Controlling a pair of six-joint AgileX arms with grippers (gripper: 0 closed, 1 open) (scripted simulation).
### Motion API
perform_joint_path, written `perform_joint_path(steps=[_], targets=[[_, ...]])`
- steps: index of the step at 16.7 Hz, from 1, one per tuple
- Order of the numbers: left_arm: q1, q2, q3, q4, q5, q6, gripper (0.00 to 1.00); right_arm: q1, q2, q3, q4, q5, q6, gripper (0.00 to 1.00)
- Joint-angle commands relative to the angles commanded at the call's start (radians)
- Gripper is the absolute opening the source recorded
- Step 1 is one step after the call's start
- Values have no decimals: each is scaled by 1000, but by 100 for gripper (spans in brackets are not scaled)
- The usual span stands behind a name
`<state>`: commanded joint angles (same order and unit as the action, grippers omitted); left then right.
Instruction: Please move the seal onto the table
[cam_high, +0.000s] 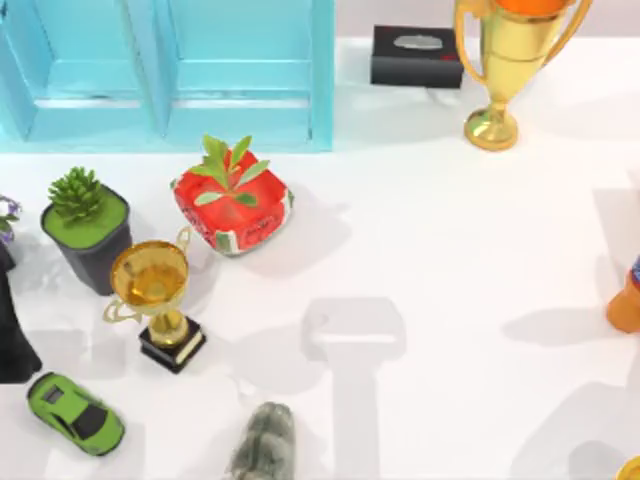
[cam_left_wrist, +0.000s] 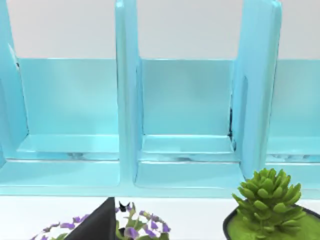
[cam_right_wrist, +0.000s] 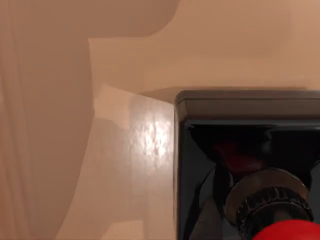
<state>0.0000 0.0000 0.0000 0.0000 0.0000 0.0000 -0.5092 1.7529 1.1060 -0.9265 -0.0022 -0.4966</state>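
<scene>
The seal (cam_right_wrist: 235, 165) is very close in the right wrist view: a glossy black square block with a metal collar and a red knob (cam_right_wrist: 287, 232) at the near edge. Beyond it lies the plain surface of the table (cam_right_wrist: 125, 165), crossed by broad shadows. I cannot tell whether the seal rests on the surface or hangs above it. My left arm (cam_high: 12, 335) is a dark shape parked at the table's left edge. The white table (cam_high: 450, 250) carries an arm-shaped shadow at its middle.
The light-blue cabinet (cam_high: 170, 70) stands at the back left, a flat black box (cam_high: 417, 57) and a tall gold trophy (cam_high: 505, 70) at the back. A red pot (cam_high: 232, 205), a succulent (cam_high: 85, 230), a small trophy (cam_high: 155, 295), a green car (cam_high: 75, 412), a grey furry figure (cam_high: 265, 445) and an orange object (cam_high: 625, 300) are nearer.
</scene>
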Motion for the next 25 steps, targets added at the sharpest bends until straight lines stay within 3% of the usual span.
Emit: perform_joint_path(steps=[2,12,22,25], targets=[[0,0,0,0,0,0,100,0,0,0,0,0,0,0],[0,0,0,0,0,0,100,14,-5,16,-16,0,16,0],[0,0,0,0,0,0,100,451,-166,343,-532,-1,449,0],[0,0,0,0,0,0,100,507,-202,387,-587,0,505,0]])
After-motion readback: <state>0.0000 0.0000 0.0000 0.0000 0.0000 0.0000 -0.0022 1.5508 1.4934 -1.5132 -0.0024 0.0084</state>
